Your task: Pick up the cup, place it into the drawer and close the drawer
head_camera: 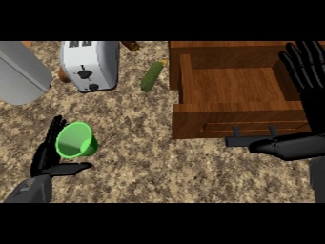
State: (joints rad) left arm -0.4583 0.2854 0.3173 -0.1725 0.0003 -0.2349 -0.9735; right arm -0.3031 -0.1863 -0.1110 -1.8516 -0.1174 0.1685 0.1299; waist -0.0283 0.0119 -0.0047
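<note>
Your left hand (pixel 52 155) sits low on the table (pixel 157 162) with the green cup (pixel 76 140) standing upright just to the right of its fingers, mouth up toward you; the fingers stand straight behind the cup and the thumb points out beneath it, so the hand is spread apart and not clamped on anything yet. That is your main risk: an upright cup can tip over if the fingers brush it before the thumb closes, and then you would be chasing it. A shallow pinch on the rim could also let it swing as you lift. Well off to the right of that hand, the wooden drawer (pixel 242 88) stands pulled out, and carrying the cup there means clearing its front wall. Your right hand (pixel 309 95) hangs over the drawer's right side, fingers straight and apart, thumb across the handle (pixel 253 129); it could block the drop or nudge the drawer shut early.
</note>
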